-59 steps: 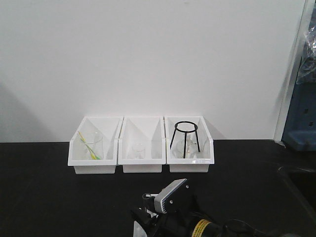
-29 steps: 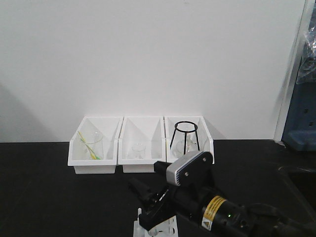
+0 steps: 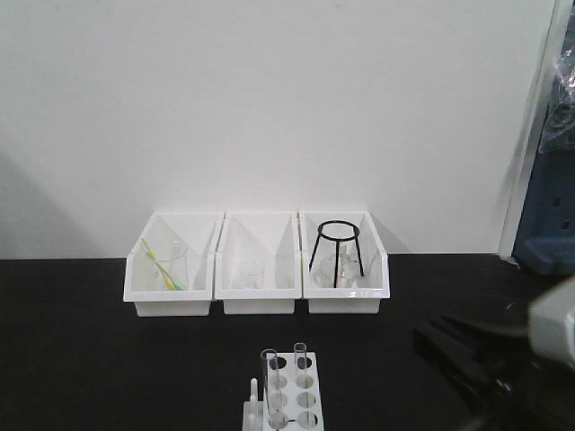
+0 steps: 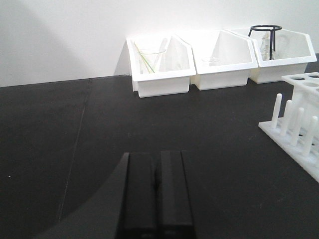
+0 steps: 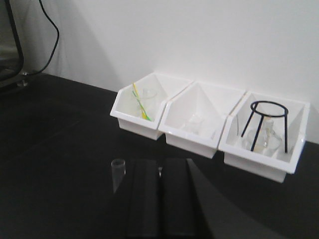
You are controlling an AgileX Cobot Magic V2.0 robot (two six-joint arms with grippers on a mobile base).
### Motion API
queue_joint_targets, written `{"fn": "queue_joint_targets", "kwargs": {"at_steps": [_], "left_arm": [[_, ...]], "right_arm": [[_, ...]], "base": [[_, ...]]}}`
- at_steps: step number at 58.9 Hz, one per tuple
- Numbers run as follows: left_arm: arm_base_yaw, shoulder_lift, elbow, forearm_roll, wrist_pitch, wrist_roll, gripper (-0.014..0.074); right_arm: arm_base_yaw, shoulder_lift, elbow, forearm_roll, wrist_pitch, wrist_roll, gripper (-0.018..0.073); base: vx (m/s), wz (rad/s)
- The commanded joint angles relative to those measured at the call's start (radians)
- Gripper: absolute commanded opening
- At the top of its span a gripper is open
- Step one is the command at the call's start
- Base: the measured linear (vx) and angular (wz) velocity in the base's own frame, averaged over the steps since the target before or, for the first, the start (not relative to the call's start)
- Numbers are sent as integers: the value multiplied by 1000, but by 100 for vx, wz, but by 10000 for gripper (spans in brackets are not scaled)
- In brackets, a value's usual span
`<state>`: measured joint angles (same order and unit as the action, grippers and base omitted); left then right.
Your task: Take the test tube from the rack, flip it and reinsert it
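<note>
The small white rack (image 3: 289,406) stands at the front middle of the black table. Two clear test tubes stand upright in it, one at the front left (image 3: 269,382) and one further back (image 3: 300,357). The rack's pegged side shows in the left wrist view (image 4: 298,122). My right gripper (image 3: 429,341) is raised at the right, apart from the rack. In its wrist view the right gripper (image 5: 159,162) is shut and empty, with one tube's open top (image 5: 118,172) just left of the fingers. My left gripper (image 4: 157,155) is shut and empty, left of the rack.
Three white bins stand against the back wall: the left one (image 3: 171,287) holds a beaker with yellow-green sticks, the middle one (image 3: 259,289) a small beaker, the right one (image 3: 346,289) a black wire tripod. A blue object (image 3: 550,215) is at the far right.
My right arm, which was over the rack and hid it, has swung away to the right. The rack and its two upright tubes now show.
</note>
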<state>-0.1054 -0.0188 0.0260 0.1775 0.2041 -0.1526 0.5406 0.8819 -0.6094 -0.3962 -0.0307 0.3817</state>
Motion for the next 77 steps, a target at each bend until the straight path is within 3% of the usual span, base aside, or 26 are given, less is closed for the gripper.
{"fn": "queue_joint_targets", "kwargs": {"at_steps": [1, 17, 44, 50, 57, 61, 69, 77], "left_arm": [[0, -7, -4, -5, -82, -10, -6], [0, -7, -4, -5, -82, -10, -6], [0, -7, -4, -5, -82, -10, -6], [0, -7, -4, -5, -82, -10, -6], [0, -7, -4, -5, -82, -10, -6], [0, -7, -4, -5, -82, -10, -6], [0, -7, -4, -5, -82, -10, -6], [0, -7, -4, -5, -82, -10, -6]], "right_arm": [[-2, -121, 76, 0, -54, 11, -11], [-2, -335, 273, -1, -53, 5, -11], [-2, -359, 360, -2, -14, 5, -11], [-22, -390, 393, 72, -13, 5, -11], [-129, -489, 466, 287, -9, 5, -11], [-216, -548, 507, 342, -9, 2, -11], [-405, -669, 558, 306, 4, 2, -11], [-508, -763, 590, 248, 7, -18, -11]], "base": [[0, 0], [0, 0], [0, 0], [0, 0], [0, 0], [0, 0], [0, 0], [0, 0]]}}
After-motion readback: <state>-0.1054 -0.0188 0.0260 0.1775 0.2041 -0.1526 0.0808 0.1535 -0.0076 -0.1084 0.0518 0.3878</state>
